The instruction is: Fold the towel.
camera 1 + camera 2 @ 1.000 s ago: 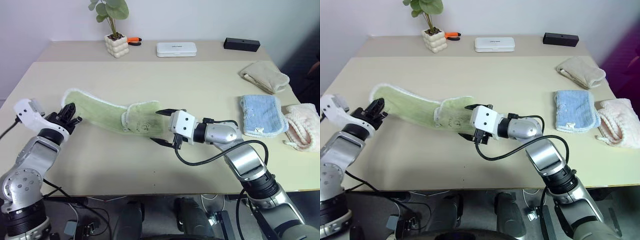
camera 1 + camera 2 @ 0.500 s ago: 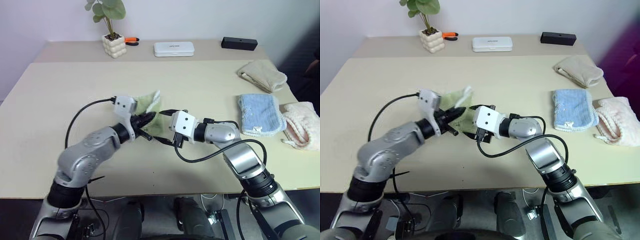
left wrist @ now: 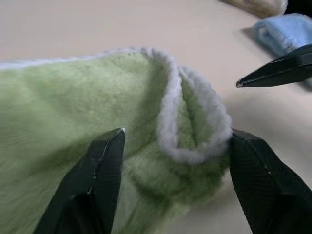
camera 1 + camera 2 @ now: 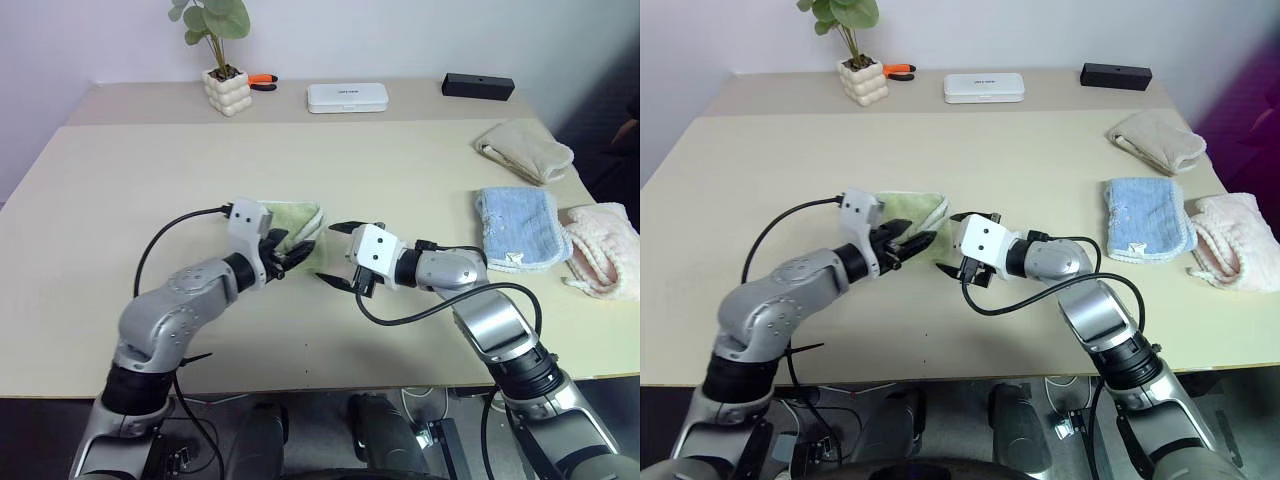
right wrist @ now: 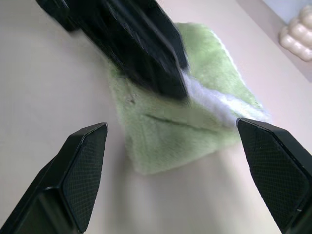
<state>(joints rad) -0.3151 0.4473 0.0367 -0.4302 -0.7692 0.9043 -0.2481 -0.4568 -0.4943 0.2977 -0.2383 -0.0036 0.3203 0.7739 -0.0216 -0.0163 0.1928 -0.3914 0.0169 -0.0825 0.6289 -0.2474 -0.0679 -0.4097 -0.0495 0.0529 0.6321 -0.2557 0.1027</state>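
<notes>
**Green towel doubled over, left pincer letting go at the folded edge**

The light green towel [image 4: 290, 222] lies near the middle of the pale surface [image 4: 150, 170], already doubled into a compact packet with its white trim showing along the right-hand edge. In the left wrist view the trim curls up in a soft roll, so the top layer is not lying flat on the one beneath.

The left pincer [image 4: 291, 255] sits at the towel's near right corner with its black fingers [image 3: 100, 175] spread either side of the rolled edge, released rather than clenched on the cloth. The right pincer [image 4: 339, 256] hovers just to the right of the towel, jaws wide apart and grasping nothing.

To finish this step well, the left pincer should probably back straight out along its own line, away from the cloth, so the fingers do not drag the top layer and undo the fold. The curled trim likely wants pressing down or a light smoothing pass before any further fold; terry cloth springs back readily.

Well to the right lie a folded light blue towel [image 4: 518, 228], a pink one [image 4: 600, 250] and a beige one [image 4: 528, 150]; a potted plant [image 4: 225, 60], a white case [image 4: 347, 96] and a black box [image 4: 478, 86] stand along the far edge
</notes>
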